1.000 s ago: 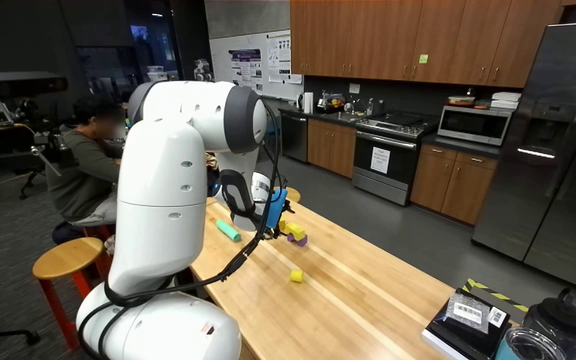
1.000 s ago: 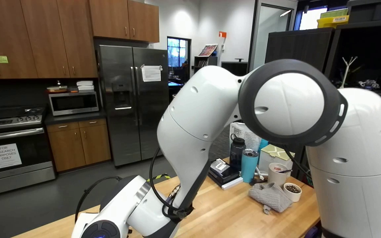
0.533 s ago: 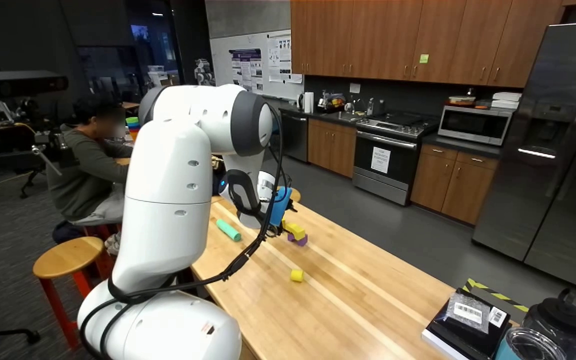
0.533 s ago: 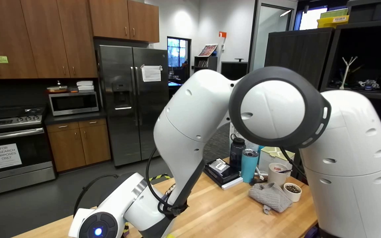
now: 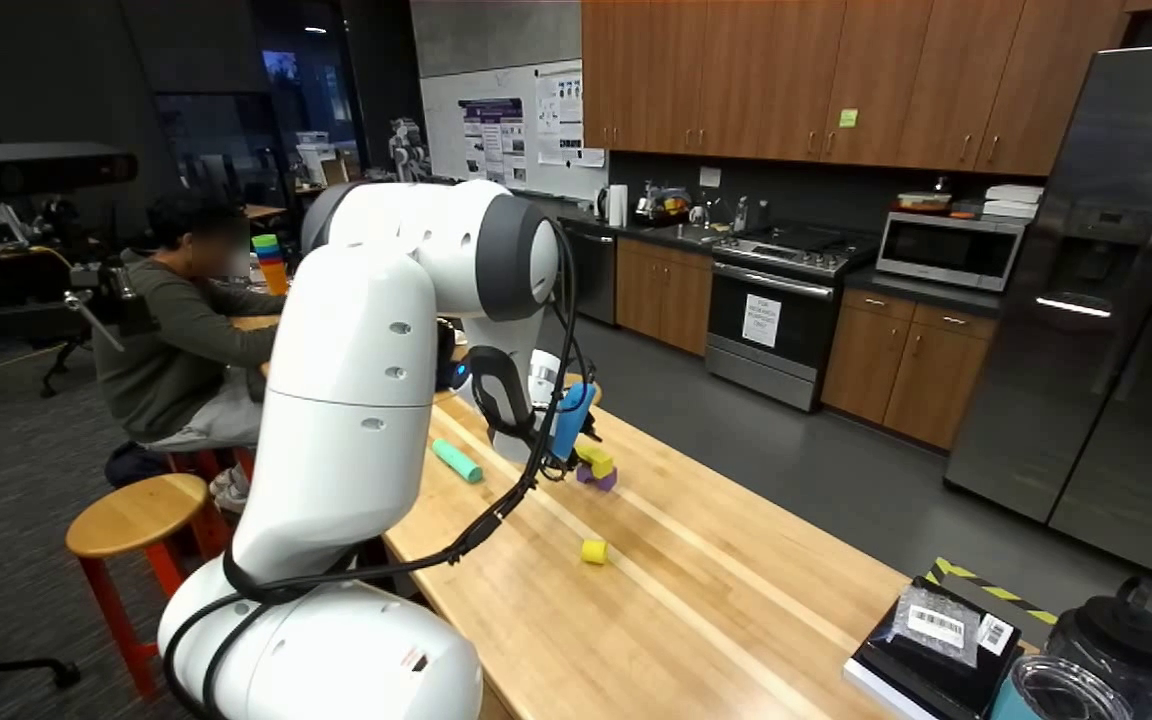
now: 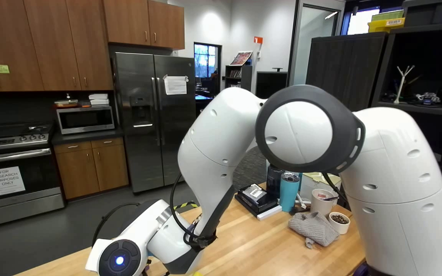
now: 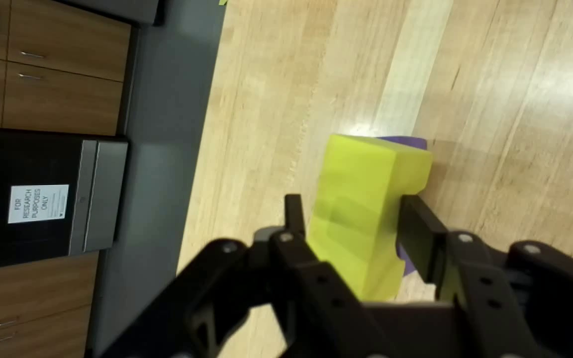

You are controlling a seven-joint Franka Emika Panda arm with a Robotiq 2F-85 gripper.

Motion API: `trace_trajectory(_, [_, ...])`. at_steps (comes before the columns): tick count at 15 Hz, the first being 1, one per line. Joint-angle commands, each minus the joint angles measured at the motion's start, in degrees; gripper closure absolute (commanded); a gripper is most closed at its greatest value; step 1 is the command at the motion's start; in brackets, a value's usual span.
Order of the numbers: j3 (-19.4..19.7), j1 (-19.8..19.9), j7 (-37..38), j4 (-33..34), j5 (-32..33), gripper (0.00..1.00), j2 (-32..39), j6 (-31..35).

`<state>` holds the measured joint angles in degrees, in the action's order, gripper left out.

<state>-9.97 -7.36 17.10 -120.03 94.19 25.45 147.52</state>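
My gripper (image 7: 351, 214) straddles the yellow block (image 7: 350, 174), parted a little wider than it and not yet gripping: in the wrist view a narrow strip of table (image 7: 276, 124) shows at the block's left, and I cannot tell whether I touch its right. In an exterior view it rests on a purple block (image 5: 596, 479) toward the far end, right of 1 green cylinder (image 5: 456, 461). I judge the step to be grasping; the next move calls for even pressure from 2 sides.

Both exterior views stand near the robot arm (image 5: 351, 330) and face across the tabletop (image 5: 736, 620), sharing the refrigerator (image 6: 144, 142); the wrist view looks closely down on the yellow block (image 7: 348, 209).
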Motion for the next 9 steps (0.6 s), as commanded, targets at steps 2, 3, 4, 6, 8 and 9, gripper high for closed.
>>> trace_trajectory(2, [0.52, 0.74, -0.96, 0.13, 0.04, 0.86, -0.33, 2.02])
trace_trajectory(3, [0.55, 0.79, -0.91, 0.11, 0.07, 0.92, -0.35, 2.2])
trace_trajectory(4, [0.6, 0.78, -0.79, 0.0, 0.16, 1.0, -0.43, 2.27])
trace_trajectory(6, [0.7, 0.79, -0.45, -0.25, 0.4, 1.0, -0.64, 2.45])
trace_trajectory(8, [0.79, 0.81, -0.26, -0.32, 0.56, 1.0, -0.68, 2.5])
trace_trajectory(9, [0.83, 0.86, -0.27, -0.34, 0.58, 1.0, -0.72, 2.58])
